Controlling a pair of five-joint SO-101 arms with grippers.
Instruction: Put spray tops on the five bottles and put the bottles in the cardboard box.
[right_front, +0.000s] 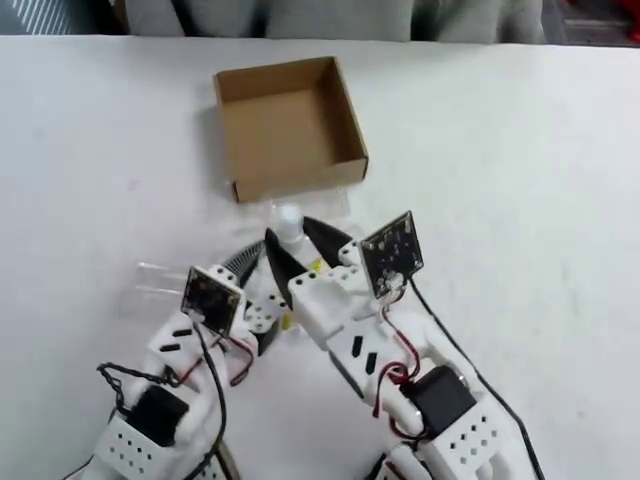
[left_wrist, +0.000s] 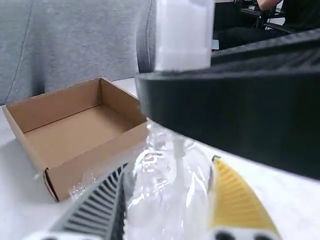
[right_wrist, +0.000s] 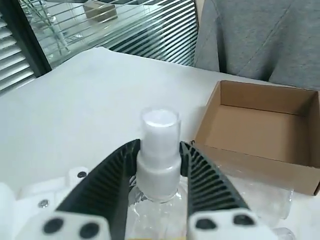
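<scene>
Right jaws clamp spray top (right_wrist: 159, 150), left jaws grip bottle (left_wrist: 167, 200) (beside cardboard box (right_front: 300, 180)).

White arms (right_front: 330, 310), black ribbed pincer fingers (right_wrist: 210, 185), red-black cables (right_front: 400, 345).

The cardboard box (right_front: 290, 125) is plain brown, sitting on a white table (right_front: 520, 150). The bottle (left_wrist: 165, 210) is clear and glossy, and its spray top (right_wrist: 159, 125) is white. The right gripper (right_wrist: 159, 150) has black ribbed fingers. The left gripper (left_wrist: 167, 167) has one grey ribbed finger and one yellow. The arms (right_front: 320, 305) are white with black motors and red and black wires (right_front: 390, 345). Behind is grey fabric (left_wrist: 75, 40).
</scene>
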